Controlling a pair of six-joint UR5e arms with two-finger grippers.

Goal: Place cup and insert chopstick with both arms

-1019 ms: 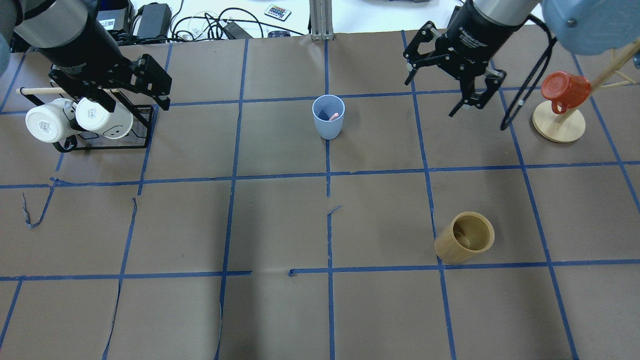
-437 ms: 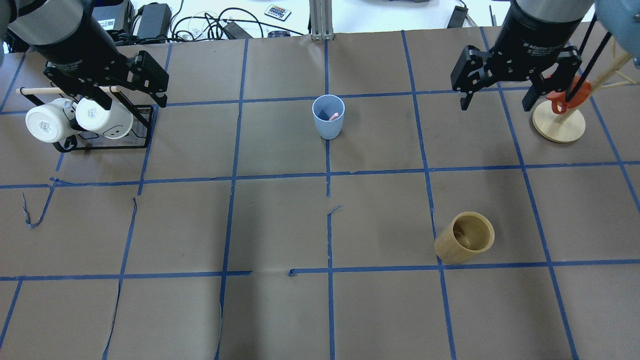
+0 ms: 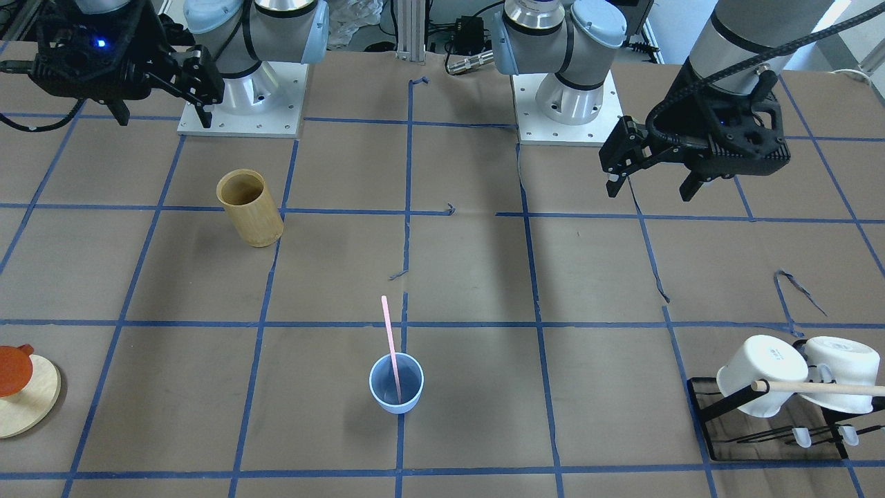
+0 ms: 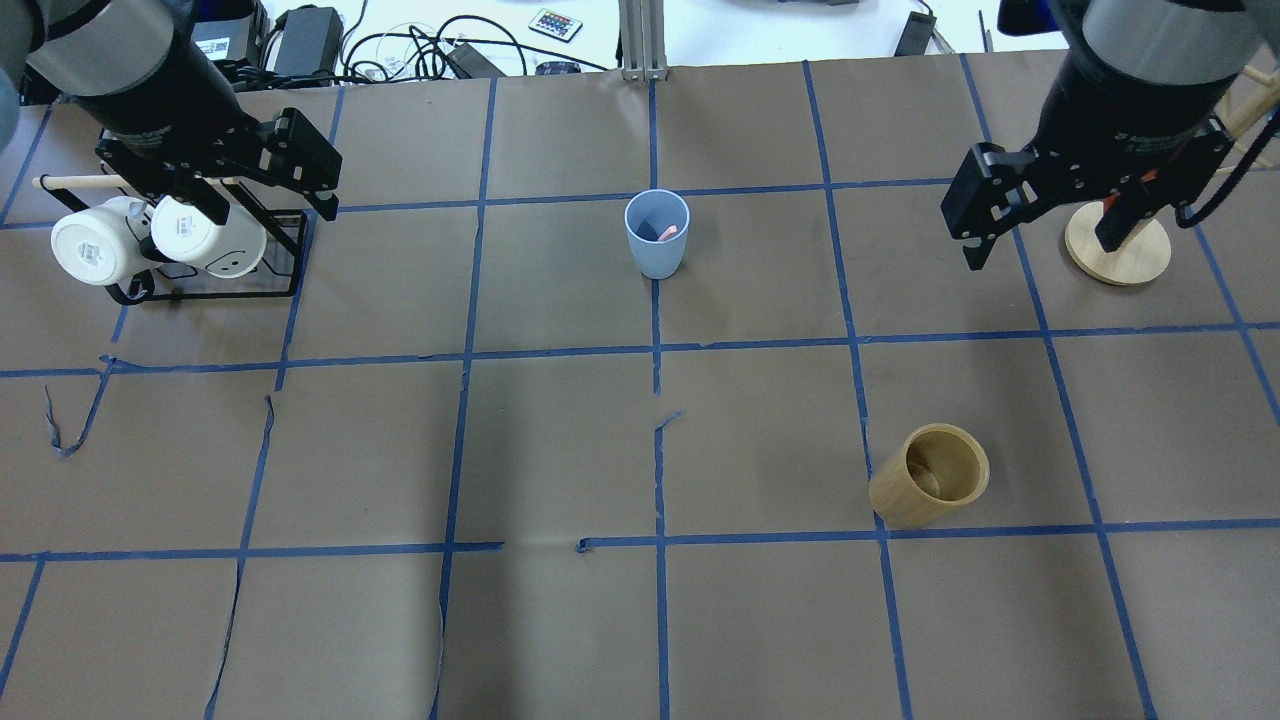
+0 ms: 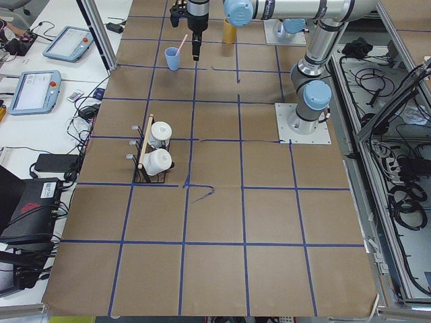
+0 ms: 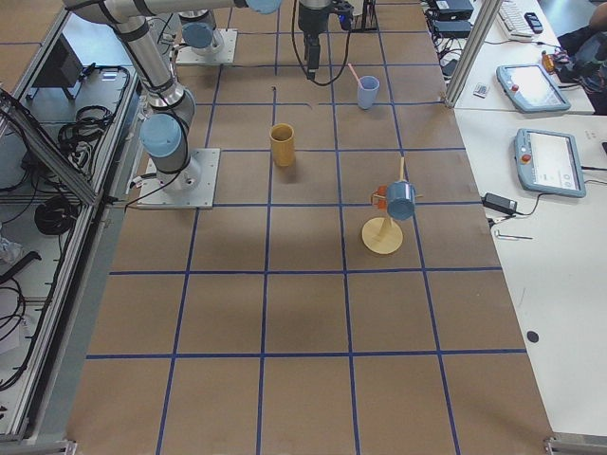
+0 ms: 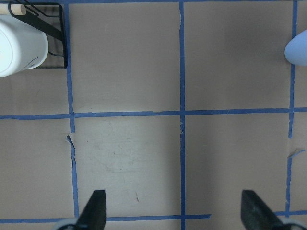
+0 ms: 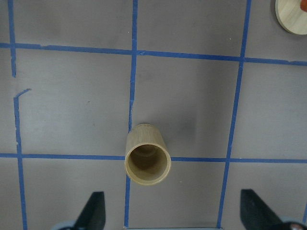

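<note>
The light blue cup (image 4: pixel 657 240) stands upright on the table's far middle; it also shows in the front view (image 3: pixel 395 394). One pale pink chopstick (image 3: pixel 390 339) stands in it, leaning against the rim, with its top end well above the cup. My left gripper (image 4: pixel 270 205) hovers open and empty over bare table, far to the cup's left. My right gripper (image 4: pixel 1040 250) hovers open and empty far to the cup's right, near the bamboo cylinder. The left wrist view shows open fingers (image 7: pixel 93 213) and the cup's edge (image 7: pixel 297 45).
A tan bamboo cylinder (image 4: pixel 930 478) stands near right, under the right wrist camera (image 8: pixel 147 160). A black rack with two white mugs (image 4: pixel 160 240) sits far left. A wooden mug tree base (image 4: pixel 1125 260) stands far right, with a red mug (image 3: pixel 12 370).
My right gripper has swung away from the cup, to the right and nearer the robot, and has turned; it now covers the red mug in the top view. The left arm has barely moved.
</note>
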